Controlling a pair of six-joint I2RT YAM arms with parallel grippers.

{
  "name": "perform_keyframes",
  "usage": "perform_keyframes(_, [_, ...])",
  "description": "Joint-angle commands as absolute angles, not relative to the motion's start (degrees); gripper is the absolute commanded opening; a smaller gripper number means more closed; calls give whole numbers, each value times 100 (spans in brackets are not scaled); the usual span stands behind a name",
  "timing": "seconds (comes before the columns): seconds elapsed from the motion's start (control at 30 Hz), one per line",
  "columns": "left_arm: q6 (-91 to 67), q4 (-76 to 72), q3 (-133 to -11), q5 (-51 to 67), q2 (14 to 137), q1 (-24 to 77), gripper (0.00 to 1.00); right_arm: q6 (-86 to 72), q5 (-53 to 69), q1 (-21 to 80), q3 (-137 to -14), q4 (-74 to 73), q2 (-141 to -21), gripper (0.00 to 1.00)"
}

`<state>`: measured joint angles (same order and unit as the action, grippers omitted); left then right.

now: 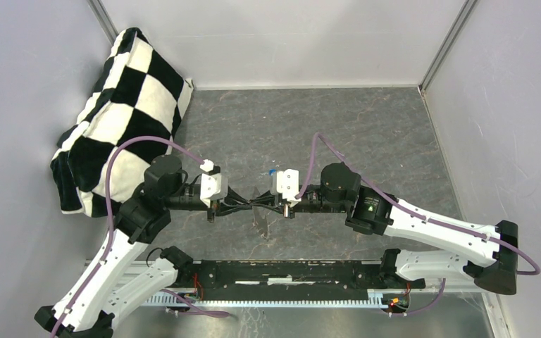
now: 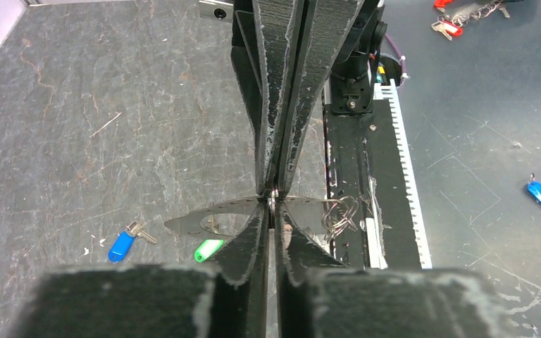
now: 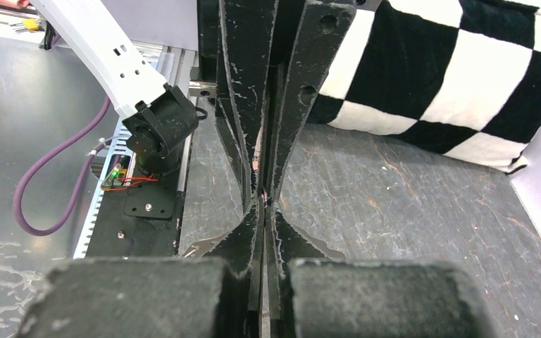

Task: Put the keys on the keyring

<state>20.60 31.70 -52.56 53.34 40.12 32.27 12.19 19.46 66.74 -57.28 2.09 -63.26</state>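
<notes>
Over the middle of the table my left gripper (image 1: 252, 204) and right gripper (image 1: 264, 204) meet tip to tip. In the left wrist view my left gripper (image 2: 272, 211) is shut on a thin metal edge, and the right arm's fingers (image 2: 285, 105) come down onto the same spot. That edge belongs to the keyring (image 2: 190, 220), a grey dotted oval loop spreading left of the tips. In its own view the right gripper (image 3: 264, 208) is shut on it too. A blue-headed key (image 2: 122, 244) and a green-headed key (image 2: 208, 249) lie loose on the table, left of the fingers.
A black-and-white checkered cushion (image 1: 123, 105) leans in the back left corner. A tangle of wire rings (image 2: 341, 211) is on the keyring held up between the grippers. Grey walls close in the sides and back.
</notes>
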Motion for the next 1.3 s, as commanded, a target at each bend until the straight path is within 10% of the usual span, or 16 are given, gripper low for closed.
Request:
perform_keyframes(0.0, [2093, 3135, -5368, 5577, 3916, 3252, 3, 1178, 1944, 6685, -5849, 501, -6287, 1])
perform_keyframes(0.17, [2166, 3129, -5348, 5435, 3859, 3252, 2, 1111, 1953, 6688, -5854, 486, -6303, 3])
perform_keyframes(0.43, [1987, 3325, -5230, 4967, 3856, 3252, 2, 555, 772, 6417, -5339, 799, -5741, 62])
perform_keyframes(0.53, [2131, 3537, -5051, 4945, 3814, 3253, 2, 271, 311, 6125, -5036, 788, -5481, 69])
perform_keyframes(0.8, [2354, 3631, -4443, 4421, 3637, 3243, 2, -1260, -1595, 5489, -3547, 401, -5327, 70])
perform_keyframes(1.27, [2692, 3725, -4344, 4315, 3674, 3243, 2, -1827, -788, 5390, -2867, 2093, -7593, 60])
